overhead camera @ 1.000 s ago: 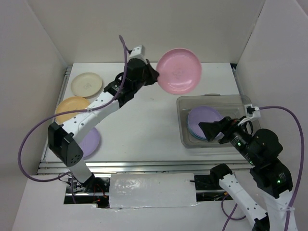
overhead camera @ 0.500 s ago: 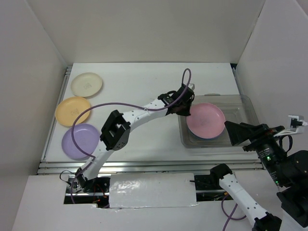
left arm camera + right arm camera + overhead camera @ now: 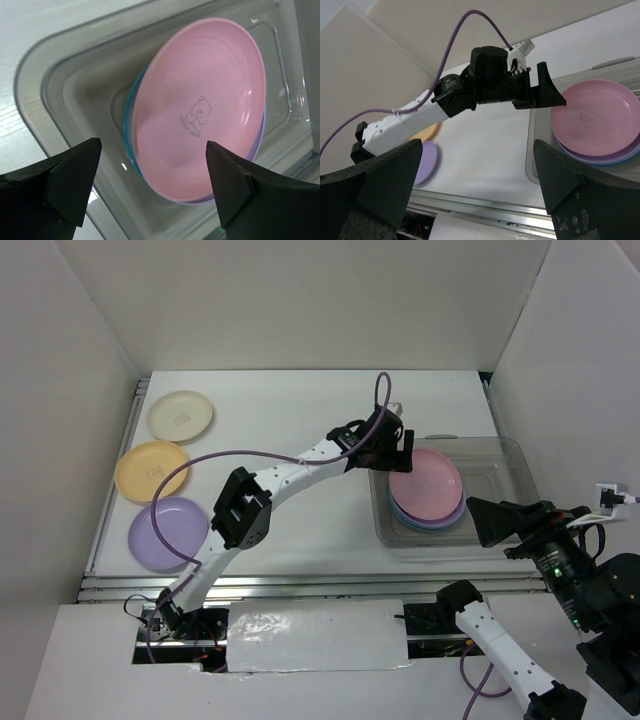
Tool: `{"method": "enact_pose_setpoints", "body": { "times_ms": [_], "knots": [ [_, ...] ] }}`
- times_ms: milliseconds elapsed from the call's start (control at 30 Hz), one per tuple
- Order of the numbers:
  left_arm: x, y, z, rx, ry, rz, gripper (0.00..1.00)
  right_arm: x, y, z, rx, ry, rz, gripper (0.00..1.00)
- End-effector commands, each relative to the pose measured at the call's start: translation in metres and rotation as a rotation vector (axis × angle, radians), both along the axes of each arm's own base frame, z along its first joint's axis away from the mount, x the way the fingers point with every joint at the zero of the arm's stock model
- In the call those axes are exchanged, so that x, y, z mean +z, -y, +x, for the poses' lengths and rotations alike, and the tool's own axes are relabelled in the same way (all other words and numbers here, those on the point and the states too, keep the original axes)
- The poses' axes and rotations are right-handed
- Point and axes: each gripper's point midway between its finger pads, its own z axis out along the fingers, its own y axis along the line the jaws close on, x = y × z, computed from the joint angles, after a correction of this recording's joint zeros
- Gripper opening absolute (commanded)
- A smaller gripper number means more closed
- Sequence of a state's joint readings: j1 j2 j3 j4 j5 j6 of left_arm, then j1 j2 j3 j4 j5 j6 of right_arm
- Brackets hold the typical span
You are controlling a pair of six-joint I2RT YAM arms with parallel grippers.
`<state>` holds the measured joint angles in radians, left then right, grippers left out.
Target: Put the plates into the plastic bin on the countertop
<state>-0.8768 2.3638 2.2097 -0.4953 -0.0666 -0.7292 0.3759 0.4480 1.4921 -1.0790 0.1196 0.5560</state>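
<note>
On the left of the countertop [image 3: 300, 510], 3 plates are lying apart from one another: the cream plate [image 3: 180, 415], the orange-yellow plate [image 3: 151, 470] and a lavender plate [image 3: 167, 533]. In the middle, the left gripper [image 3: 392, 448] is hanging over the left rim of the plastic bin [image 3: 500, 452], its jaws spread wide and nothing between them. Half a second back it was pinching the pink plate [image 3: 425, 480], tilted above the bin. That plate is now resting flat on a stack, over a second lavender plate [image 3: 585, 152] and a blue plate [image 3: 128, 120]. So this delivery is looking finished, leaving the arm free for another plate. Farthest right, the right gripper [image 3: 495, 525] is idling wide open, touching nothing.
</note>
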Motion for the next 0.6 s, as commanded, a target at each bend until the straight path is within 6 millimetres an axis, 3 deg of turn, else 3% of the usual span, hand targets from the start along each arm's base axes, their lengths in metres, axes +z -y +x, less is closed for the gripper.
{"method": "enact_pose_setpoints", "body": {
  "times_ms": [0,67,100,167,200,267,300,333,367,433,467,500,567],
  "knots": [
    [0.072,0.007,-0.014,-0.012,0.106,-0.088,0.99,0.001,0.000,-0.002,0.013,0.014,-0.011,1.00],
    [0.093,0.004,-0.021,-0.004,0.145,-0.096,0.99,0.002,-0.002,0.000,0.019,0.016,-0.012,1.00],
    [0.117,-0.006,-0.027,0.013,0.178,-0.114,0.99,0.001,-0.003,0.002,0.019,0.013,-0.015,1.00],
    [0.142,-0.026,-0.028,0.083,0.218,-0.136,0.99,0.003,-0.008,0.006,0.039,0.021,-0.016,1.00],
    [0.159,-0.057,-0.032,0.157,0.244,-0.137,0.99,0.003,-0.011,0.008,0.048,0.021,-0.016,1.00],
    [0.168,-0.104,-0.019,0.302,0.223,-0.173,0.99,0.003,-0.017,0.013,0.072,0.022,-0.012,1.00],
    [0.171,-0.145,-0.026,0.393,0.224,-0.164,0.99,0.002,-0.026,0.016,0.113,0.032,-0.007,1.00],
    [0.165,-0.183,-0.018,0.491,0.215,-0.146,0.99,0.000,-0.034,0.016,0.153,0.035,-0.005,1.00],
    [0.158,-0.224,-0.033,0.586,0.186,-0.157,0.99,-0.002,-0.041,0.019,0.181,0.044,-0.005,1.00],
    [0.153,-0.291,-0.034,0.782,0.195,-0.168,0.99,-0.018,-0.073,0.030,0.332,0.042,-0.002,1.00],
    [0.142,-0.327,-0.054,0.837,0.185,-0.151,0.99,-0.026,-0.086,0.034,0.392,0.022,0.014,1.00],
    [0.138,-0.363,-0.056,0.925,0.181,-0.138,0.99,-0.043,-0.109,0.047,0.491,-0.024,0.018,1.00],
    [0.130,-0.407,-0.080,1.020,0.171,-0.117,0.99,-0.063,-0.129,0.063,0.557,-0.109,0.064,1.00]
  ]
}}
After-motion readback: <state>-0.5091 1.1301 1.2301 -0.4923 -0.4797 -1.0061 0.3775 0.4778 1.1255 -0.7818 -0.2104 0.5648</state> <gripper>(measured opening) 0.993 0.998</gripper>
